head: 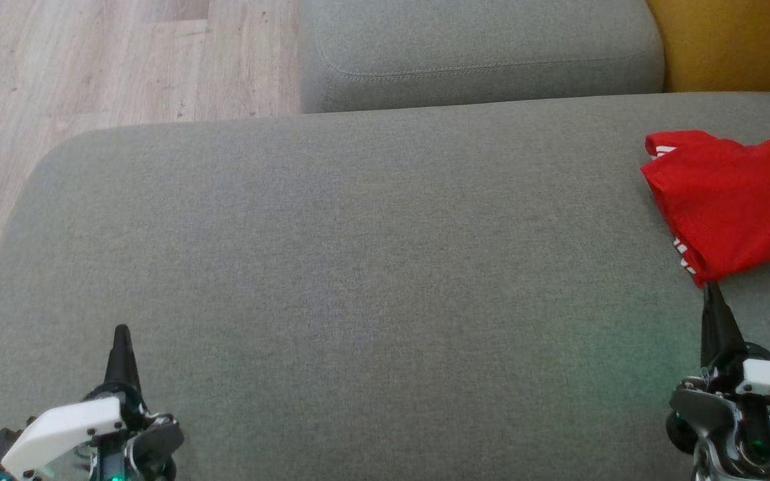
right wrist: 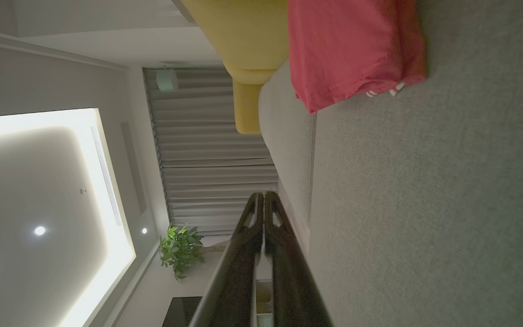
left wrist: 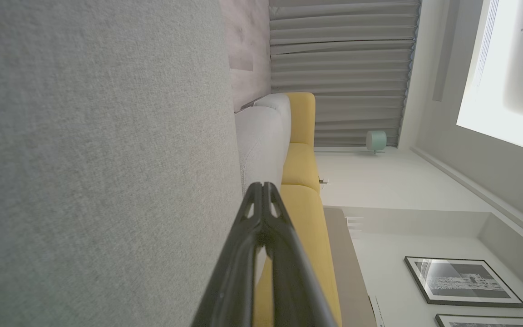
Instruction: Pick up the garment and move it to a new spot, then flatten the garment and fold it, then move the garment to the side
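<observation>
- Grey cushion is lying under the left gripper and right gripper, both pressed together, pinching nothing.
- Red garment is lying just beyond the right gripper, at the cushion's right side, seemingly folded.
- Probably the task is finishing; the arms only need retreating.

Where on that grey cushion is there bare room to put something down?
Most of the cushion is bare: the wide stretch from its left edge to the red garment, down to the left gripper and right gripper. The far right is crowded: the garment lies there, the right gripper's tip close to its corner.
</observation>
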### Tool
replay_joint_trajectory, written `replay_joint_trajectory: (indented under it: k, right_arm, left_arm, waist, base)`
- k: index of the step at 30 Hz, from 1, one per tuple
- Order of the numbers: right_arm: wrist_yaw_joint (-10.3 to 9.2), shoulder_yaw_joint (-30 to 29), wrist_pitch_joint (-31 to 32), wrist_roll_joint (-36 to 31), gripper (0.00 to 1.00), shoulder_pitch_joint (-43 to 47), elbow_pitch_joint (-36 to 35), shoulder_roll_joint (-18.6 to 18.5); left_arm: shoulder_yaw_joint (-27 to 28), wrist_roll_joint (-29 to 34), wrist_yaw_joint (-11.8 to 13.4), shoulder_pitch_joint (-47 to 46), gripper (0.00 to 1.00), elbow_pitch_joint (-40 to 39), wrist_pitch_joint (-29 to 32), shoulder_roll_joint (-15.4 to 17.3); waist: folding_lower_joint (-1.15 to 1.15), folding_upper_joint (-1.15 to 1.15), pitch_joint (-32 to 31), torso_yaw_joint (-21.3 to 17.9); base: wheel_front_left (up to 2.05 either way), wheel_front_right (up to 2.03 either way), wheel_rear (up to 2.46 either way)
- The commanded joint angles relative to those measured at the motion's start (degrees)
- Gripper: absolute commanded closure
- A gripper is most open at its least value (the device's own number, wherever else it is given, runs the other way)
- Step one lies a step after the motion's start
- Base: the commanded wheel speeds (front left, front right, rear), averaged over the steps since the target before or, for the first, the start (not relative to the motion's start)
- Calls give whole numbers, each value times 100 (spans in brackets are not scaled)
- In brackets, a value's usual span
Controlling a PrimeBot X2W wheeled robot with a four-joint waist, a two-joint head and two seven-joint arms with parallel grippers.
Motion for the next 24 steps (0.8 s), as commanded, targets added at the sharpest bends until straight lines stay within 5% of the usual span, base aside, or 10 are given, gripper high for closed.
replay_joint_trajectory:
  k: [1, 24]
  right_arm:
    - [40, 117, 35, 40, 100, -271, -215, -27]
    - [40, 117, 34, 40, 100, -270, -215, -27]
  left_arm:
    - [239, -32, -38, -283, 100, -173, 39, 20]
    - [243, -29, -38, -283, 100, -174, 42, 18]
  waist:
    - [0, 0, 0, 0]
    - [0, 0, 0, 0]
  base:
    - [0, 0, 0]
    - [0, 0, 0]
